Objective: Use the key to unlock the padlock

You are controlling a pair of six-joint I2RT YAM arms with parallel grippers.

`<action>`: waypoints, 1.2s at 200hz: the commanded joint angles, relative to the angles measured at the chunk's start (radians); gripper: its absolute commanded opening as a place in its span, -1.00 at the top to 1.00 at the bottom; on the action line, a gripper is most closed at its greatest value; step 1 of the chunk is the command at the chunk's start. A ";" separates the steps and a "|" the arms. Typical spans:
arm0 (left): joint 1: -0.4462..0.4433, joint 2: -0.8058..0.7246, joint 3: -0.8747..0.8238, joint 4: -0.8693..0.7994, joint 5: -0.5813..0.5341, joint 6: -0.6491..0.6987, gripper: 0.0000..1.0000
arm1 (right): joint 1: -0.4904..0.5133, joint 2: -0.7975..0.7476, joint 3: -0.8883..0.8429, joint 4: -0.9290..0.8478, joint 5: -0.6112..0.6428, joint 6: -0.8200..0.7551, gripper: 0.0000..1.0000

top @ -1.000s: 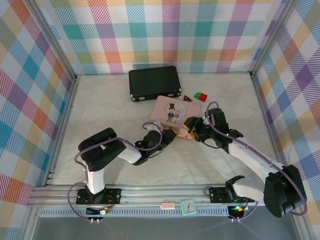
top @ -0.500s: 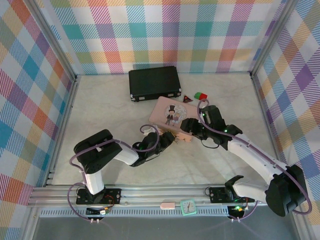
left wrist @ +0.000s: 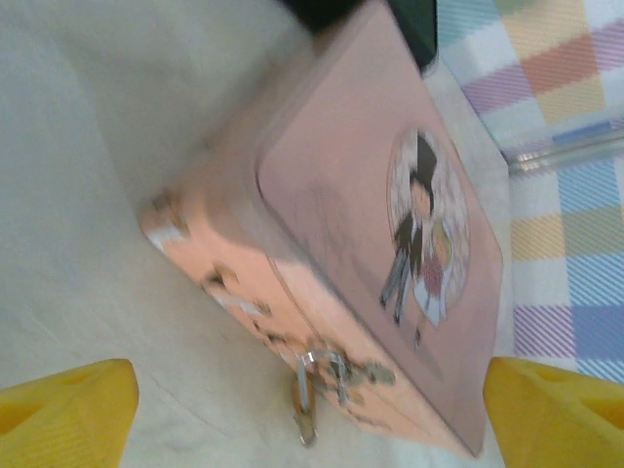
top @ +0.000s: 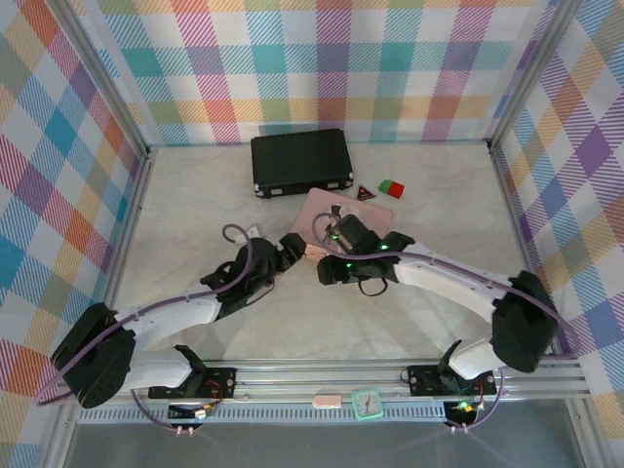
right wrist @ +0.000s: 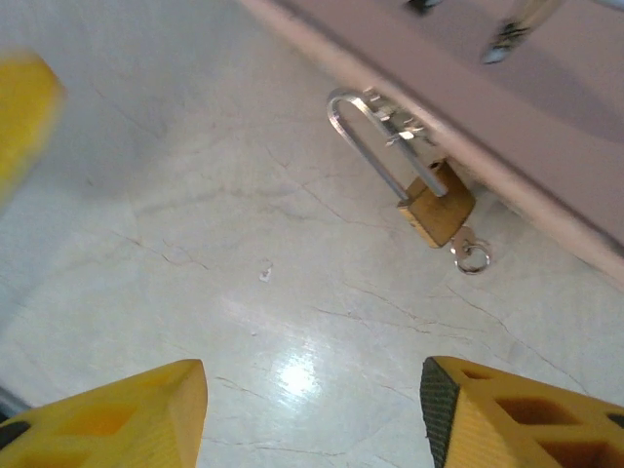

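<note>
The pink box (top: 363, 207) (left wrist: 341, 185) lies mid-table. From its front clasp hangs the small brass padlock (right wrist: 436, 207) (left wrist: 310, 400), its silver shackle (right wrist: 375, 146) hooked through the clasp and its body resting on the table. The tiny silver key (right wrist: 468, 255) with its ring sticks out of the padlock's bottom. My right gripper (right wrist: 312, 375) (top: 328, 267) is open, just short of the padlock, with bare table between its yellow fingers (right wrist: 526, 419). My left gripper (left wrist: 307, 380) (top: 290, 244) is also open, facing the box's front and holding nothing.
A black case (top: 300, 161) lies behind the box. Red and green blocks (top: 391, 187) and a dark triangle (top: 366, 192) sit at the box's far right corner. Plaid walls (top: 58, 195) enclose the table. A small clock (top: 368, 402) sits on the front rail.
Both arms have swung left. The right gripper has shifted slightly left near the box's front, and the left gripper has risen. Only the left gripper has drawn back from the padlock.
</note>
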 commanded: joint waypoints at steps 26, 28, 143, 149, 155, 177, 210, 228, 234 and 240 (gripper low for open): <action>0.167 0.031 0.079 -0.156 0.164 0.166 -0.81 | 0.083 0.182 0.133 -0.152 0.217 -0.123 -0.11; 0.171 0.036 0.080 -0.151 0.173 0.169 -0.80 | 0.084 0.189 0.135 -0.153 0.224 -0.124 -0.11; 0.192 0.081 -0.020 0.137 0.282 0.143 -0.59 | 0.094 0.315 0.039 0.096 0.403 -0.298 0.11; 0.192 0.077 -0.025 0.144 0.282 0.141 -0.58 | 0.093 0.322 0.037 0.100 0.409 -0.300 0.12; 0.192 0.075 -0.029 0.144 0.283 0.141 -0.58 | 0.094 0.328 0.034 0.104 0.417 -0.303 0.14; 0.192 0.076 -0.033 0.149 0.290 0.145 -0.57 | 0.094 0.340 0.011 0.135 0.436 -0.319 0.21; 0.192 0.099 -0.038 0.193 0.318 0.141 -0.51 | 0.091 0.337 -0.019 0.191 0.415 -0.365 0.47; 0.192 0.108 -0.050 0.229 0.330 0.129 -0.49 | 0.085 0.324 -0.034 0.217 0.388 -0.390 0.57; 0.191 0.112 -0.054 0.243 0.334 0.125 -0.48 | 0.082 0.318 -0.041 0.227 0.372 -0.399 0.60; 0.191 0.116 -0.060 0.258 0.338 0.120 -0.46 | 0.080 0.311 -0.048 0.239 0.352 -0.409 0.60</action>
